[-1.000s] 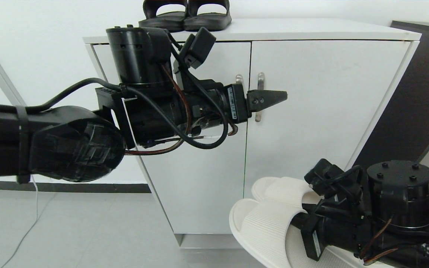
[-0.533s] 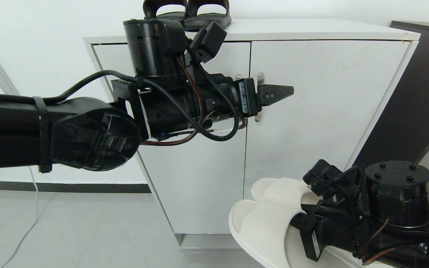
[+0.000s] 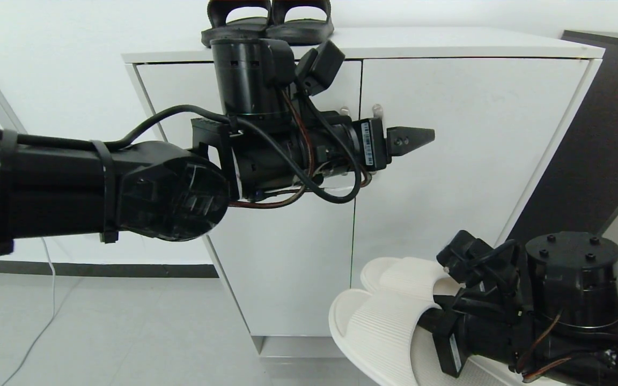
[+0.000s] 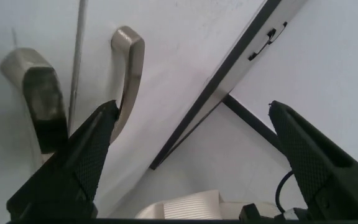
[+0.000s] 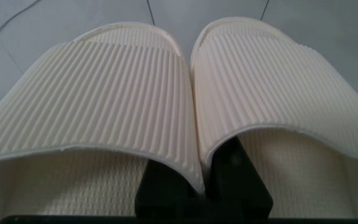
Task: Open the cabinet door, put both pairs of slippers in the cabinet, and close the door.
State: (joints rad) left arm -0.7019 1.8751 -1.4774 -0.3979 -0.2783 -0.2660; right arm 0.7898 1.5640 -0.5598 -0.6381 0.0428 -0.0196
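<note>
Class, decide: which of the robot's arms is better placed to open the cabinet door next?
Left. The left arm's jaws hang open beside the silver metal door handles; the right arm's jaws, low down, are shut on the cream ribbed slippers.

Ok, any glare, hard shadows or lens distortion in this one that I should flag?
Head view: wide-lens distortion, the cabinet sides splay outward toward the top; lighting flat, no hard shadows. Left wrist view: soft sheen on the door handles, no blown glare. Right wrist view: white slippers evenly lit, shade only in the ribs and under the straps.
</note>
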